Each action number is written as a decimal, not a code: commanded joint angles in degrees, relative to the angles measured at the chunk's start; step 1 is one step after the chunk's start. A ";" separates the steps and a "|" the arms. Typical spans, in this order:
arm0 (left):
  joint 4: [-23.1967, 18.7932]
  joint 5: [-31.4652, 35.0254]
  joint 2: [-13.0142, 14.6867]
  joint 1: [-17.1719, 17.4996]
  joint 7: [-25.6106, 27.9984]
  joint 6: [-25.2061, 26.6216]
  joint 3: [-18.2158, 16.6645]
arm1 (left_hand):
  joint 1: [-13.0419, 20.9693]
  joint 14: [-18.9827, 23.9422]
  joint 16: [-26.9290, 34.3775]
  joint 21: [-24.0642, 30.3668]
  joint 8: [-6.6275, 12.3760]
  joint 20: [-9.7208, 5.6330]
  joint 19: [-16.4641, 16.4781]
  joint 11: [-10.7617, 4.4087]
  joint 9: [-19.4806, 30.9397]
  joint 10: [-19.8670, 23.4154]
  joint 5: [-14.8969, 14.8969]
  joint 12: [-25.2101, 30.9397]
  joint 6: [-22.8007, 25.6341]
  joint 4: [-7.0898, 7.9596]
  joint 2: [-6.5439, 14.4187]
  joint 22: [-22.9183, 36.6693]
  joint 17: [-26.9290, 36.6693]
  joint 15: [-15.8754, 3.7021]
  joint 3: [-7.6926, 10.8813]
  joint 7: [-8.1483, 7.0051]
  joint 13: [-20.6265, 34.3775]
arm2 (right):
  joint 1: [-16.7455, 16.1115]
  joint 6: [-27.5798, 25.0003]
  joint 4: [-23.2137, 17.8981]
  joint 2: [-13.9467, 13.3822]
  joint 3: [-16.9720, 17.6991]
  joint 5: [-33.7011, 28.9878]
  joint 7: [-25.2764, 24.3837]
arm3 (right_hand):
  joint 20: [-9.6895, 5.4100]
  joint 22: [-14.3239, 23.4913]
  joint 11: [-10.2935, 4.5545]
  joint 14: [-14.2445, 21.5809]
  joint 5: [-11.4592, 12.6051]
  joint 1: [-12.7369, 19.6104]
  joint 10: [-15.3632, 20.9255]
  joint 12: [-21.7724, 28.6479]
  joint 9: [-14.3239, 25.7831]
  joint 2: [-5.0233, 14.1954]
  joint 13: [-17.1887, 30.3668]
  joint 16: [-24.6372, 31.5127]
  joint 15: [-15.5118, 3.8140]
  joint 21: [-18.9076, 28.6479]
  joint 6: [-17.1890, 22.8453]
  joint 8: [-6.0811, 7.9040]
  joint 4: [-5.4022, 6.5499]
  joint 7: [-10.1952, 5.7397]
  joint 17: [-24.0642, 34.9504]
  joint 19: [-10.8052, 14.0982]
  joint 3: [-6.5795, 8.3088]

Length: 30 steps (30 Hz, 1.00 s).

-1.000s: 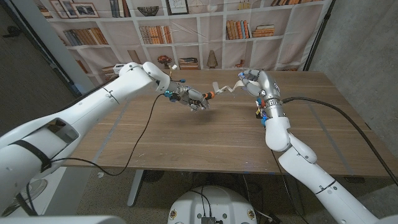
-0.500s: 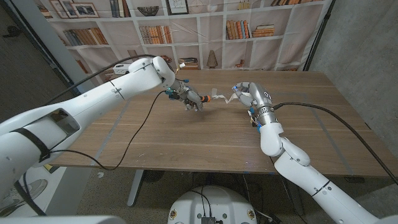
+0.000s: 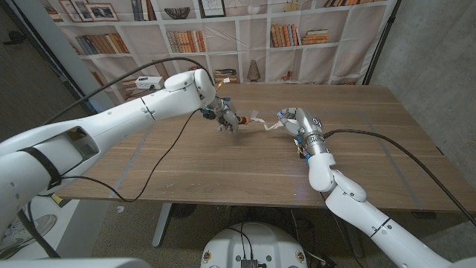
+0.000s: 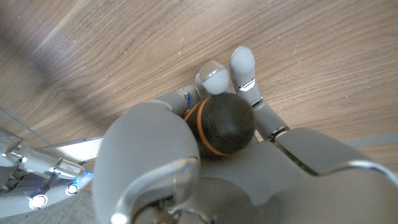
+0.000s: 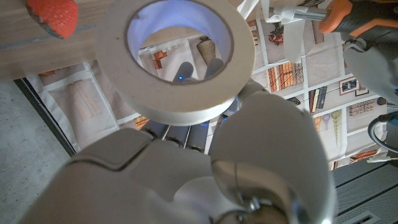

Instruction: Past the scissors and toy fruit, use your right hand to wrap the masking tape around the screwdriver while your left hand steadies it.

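Wooden table [image 3: 223,167] under both arms; right hand [image 3: 297,121] gripping masking tape roll [image 5: 186,59], strip stretched to screwdriver [image 4: 221,127] clasped in left hand [image 3: 227,119] above mid-table; toy strawberry [image 5: 53,15] close by; bookshelf backdrop [image 3: 223,30] behind

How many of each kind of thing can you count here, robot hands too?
Robot hands: 2, the left hand holding the screwdriver and the right hand holding the roll of tape
Screwdriver: 1
Roll of tape: 1
Toy strawberry: 1
Total: 5
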 commanded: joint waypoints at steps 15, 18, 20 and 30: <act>-3.46 34.04 -2.17 1.47 -5.38 1.95 8.50 | 4.49 0.32 -1.35 0.92 -2.50 -5.44 -0.51 -1.61 -3.63 0.99 -3.24 -6.24 3.67 -3.90 2.27 -1.38 -1.41 -0.36 -2.52 -1.45 -9.82 | 3.69 -8.64 -1.45 -4.07 -3.44 6.29 11.92 | -3.68 -0.03 -2.19 0.54 -1.49 2.82 2.86 -3.05 -1.23 3.08 -5.47 -2.05 -8.45 -0.41 2.33 -2.24 -3.75 2.78 -0.26 0.55 2.93; -3.74 40.34 -2.60 2.92 -5.69 1.28 8.66 | 4.10 0.25 -1.92 0.84 -3.15 -5.41 -0.47 -1.55 -4.57 1.25 -3.96 -7.31 4.71 -4.94 0.66 -2.08 -2.55 -0.30 -4.41 -1.24 -11.62 | 4.32 -10.37 -2.19 -4.83 -4.07 6.44 13.61 | -3.97 -0.05 -2.22 0.23 -1.77 2.78 2.54 -3.67 -1.44 3.21 -6.43 -2.68 -8.45 -0.53 2.12 -2.42 -3.79 2.66 -0.37 0.61 2.98; -4.07 44.52 -2.82 4.18 -5.95 0.47 8.28 | 4.21 -0.40 -2.98 0.55 -3.56 -5.41 -0.65 -1.55 -5.03 1.38 -4.13 -7.88 5.08 -5.47 0.55 -2.79 -3.89 -0.48 -5.11 -1.26 -12.57 | 5.17 -12.70 -3.20 -5.68 -4.76 6.41 16.16 | -3.94 -0.08 -2.00 0.01 -2.05 3.11 2.02 -4.59 -1.73 3.44 -7.71 -3.58 -8.53 -0.56 1.47 -2.76 -4.09 2.34 -0.63 0.94 3.30; -5.00 62.01 -4.40 12.29 -7.14 -8.66 2.22 | 1.85 -13.35 -29.58 -11.93 -16.69 -1.34 -12.01 -0.78 -11.91 -7.90 -1.52 -12.89 0.19 -6.45 -5.58 -21.20 -36.77 -0.97 -13.62 -2.95 -16.75 | 7.56 -18.50 -6.12 -8.63 -7.17 5.78 21.42 | -0.90 -0.23 -2.68 -5.21 -4.38 -1.66 -11.21 -15.10 -6.87 1.62 -18.68 -34.81 -8.19 -4.67 -9.62 -4.40 -3.28 -1.03 -19.23 -4.26 3.23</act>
